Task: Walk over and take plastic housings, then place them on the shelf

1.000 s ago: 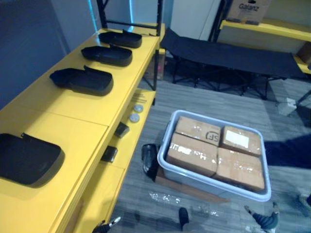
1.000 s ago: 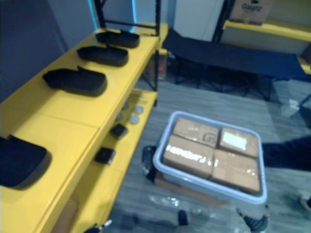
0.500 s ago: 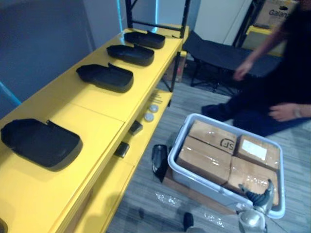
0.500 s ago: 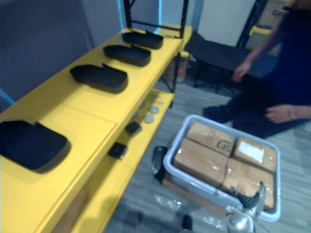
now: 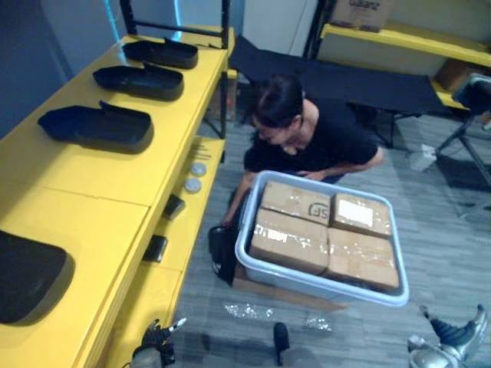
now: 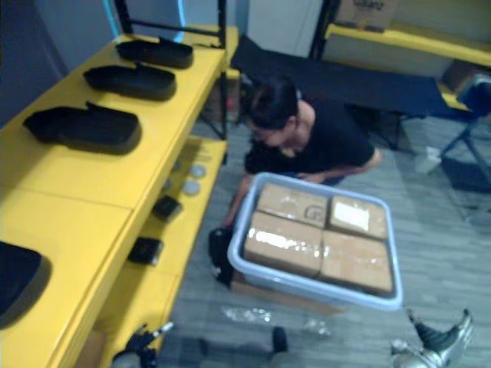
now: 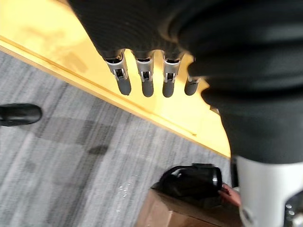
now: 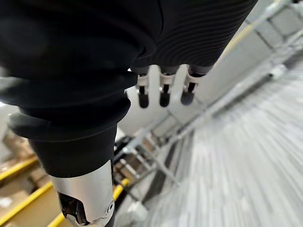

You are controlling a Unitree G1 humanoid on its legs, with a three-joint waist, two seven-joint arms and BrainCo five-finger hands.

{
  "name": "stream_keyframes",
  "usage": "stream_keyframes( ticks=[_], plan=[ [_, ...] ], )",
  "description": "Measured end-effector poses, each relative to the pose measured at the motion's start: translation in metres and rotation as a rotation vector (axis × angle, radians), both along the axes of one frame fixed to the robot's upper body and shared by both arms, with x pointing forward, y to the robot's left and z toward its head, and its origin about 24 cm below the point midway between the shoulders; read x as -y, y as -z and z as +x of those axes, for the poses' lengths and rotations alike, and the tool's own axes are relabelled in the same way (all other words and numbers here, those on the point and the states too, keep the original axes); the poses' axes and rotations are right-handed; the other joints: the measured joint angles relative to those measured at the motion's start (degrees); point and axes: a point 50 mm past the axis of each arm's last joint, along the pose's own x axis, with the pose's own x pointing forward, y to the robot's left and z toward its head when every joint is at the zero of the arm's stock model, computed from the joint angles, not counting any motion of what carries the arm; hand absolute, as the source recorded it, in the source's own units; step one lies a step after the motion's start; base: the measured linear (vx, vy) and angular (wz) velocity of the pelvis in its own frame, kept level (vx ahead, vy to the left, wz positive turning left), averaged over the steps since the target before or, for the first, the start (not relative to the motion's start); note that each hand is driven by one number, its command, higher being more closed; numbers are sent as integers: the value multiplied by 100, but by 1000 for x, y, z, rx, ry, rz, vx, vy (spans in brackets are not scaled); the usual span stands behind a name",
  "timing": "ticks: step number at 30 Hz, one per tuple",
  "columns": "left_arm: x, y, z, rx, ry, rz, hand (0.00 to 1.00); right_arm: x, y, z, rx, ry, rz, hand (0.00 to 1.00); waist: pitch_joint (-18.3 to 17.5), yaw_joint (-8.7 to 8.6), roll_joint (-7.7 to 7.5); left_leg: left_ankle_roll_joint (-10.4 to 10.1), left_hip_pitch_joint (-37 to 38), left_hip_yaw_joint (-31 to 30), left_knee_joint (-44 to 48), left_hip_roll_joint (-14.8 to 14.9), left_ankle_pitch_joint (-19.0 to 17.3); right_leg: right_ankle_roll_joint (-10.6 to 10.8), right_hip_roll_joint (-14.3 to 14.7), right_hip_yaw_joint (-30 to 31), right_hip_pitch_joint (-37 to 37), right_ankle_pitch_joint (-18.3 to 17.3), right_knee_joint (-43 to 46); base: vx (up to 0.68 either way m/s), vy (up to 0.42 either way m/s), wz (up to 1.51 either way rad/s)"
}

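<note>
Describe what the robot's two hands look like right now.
They match. The left hand and the right hand each wear a dark ribbed cover over the back of the hand and the wrist. From it runs a row of slim silver fingers with rounded dark tips. A thicker, smooth silver thumb sits apart from them.

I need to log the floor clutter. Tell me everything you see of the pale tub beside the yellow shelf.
The pale grey plastic tub is rectangular with rounded corners and a thick rim, open-topped, and appears to sit on a brown cardboard box. Four taped cardboard boxes fill it. A person crouches at its far side.
</note>
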Motion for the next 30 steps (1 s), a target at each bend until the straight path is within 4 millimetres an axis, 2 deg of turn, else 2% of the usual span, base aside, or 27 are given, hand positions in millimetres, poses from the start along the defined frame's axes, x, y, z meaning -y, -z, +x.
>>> stream_keyframes(
  ticks=[5,7,10,13,16,18,20,23,24,25,26,27,28,29,30],
  plan=[
    [-3,6,-20,-76,-51,-19,0,-13,14,-4,-5,0,100,0,4,34,15,0,30,1,-2,-6,0,-8,2,23,8,14,0,-12,-1,-2],
    [-8,10,-44,-134,-116,-33,0,-18,18,-5,10,14,133,0,11,47,24,0,79,3,-9,-16,-1,-68,0,49,20,-31,-2,-49,1,-7],
    [-7,14,-62,-171,-128,-55,0,-21,19,-4,17,5,152,0,33,83,57,0,79,-14,-11,9,-1,-61,-15,-110,10,-54,-2,-38,-4,1],
    [-4,15,-66,-168,-130,-76,0,-23,19,-2,42,-8,167,0,118,190,126,-1,54,-22,-5,20,-1,-60,-10,-122,-11,-54,-1,-11,-3,1],
    [-5,13,-60,-132,-123,-69,0,-28,15,10,86,-26,171,0,245,208,120,-4,-180,-72,11,21,-3,-78,-32,-212,-214,-40,0,-55,-10,2],
    [-8,8,-43,-48,-113,-47,0,-35,2,40,191,-81,161,0,577,257,54,-25,-473,-57,146,42,-17,-130,-22,-230,-499,3,1,-68,-40,-20],
    [-7,4,-27,18,-125,-48,0,-40,-11,59,271,-132,141,0,827,359,-18,-57,-651,-72,249,67,-37,-167,10,-199,-690,184,1,-57,-78,-19],
    [-2,-3,-2,125,-109,-53,0,-47,-29,84,378,-219,108,0,1124,448,-44,-85,-875,-315,522,137,-55,-190,113,-75,-811,298,47,17,-99,-17],
    [-1,-4,2,138,-101,-51,0,-48,-30,86,385,-228,104,0,1155,458,-42,-86,-896,-364,583,138,-56,-190,118,-70,-805,299,56,52,-77,-23],
    [0,-11,15,203,-73,-37,0,-56,-35,93,409,-289,92,0,1249,516,-88,-88,-1138,-650,1066,105,-58,-202,101,17,-795,337,58,56,4,-21],
    [0,-13,19,232,-66,-27,0,-61,-38,98,423,-331,86,0,1274,524,-130,-64,-1331,-851,1464,79,-127,-205,40,78,-792,339,59,65,52,-26],
    [1,-14,21,245,-63,-31,0,-62,-42,101,442,-349,74,0,1296,533,-128,12,-1402,-1071,1585,57,-372,-202,47,92,-789,341,60,42,120,-18],
    [4,-16,26,264,-52,-39,0,-62,-48,107,474,-361,59,0,1343,523,-34,185,-1418,-1356,1303,-31,-568,-160,105,91,-791,369,60,9,116,-24],
    [4,-18,30,276,-31,-32,0,-64,-53,112,500,-379,50,0,1430,576,-17,163,-1287,-1394,1175,-44,-734,-110,179,125,-805,416,60,-16,107,-16],
    [2,-20,33,282,-18,-23,0,-66,-54,112,510,-391,45,0,1491,611,-66,166,-1297,-1409,1194,-83,-752,-128,152,102,-806,444,61,-32,77,-15]
  ],
)
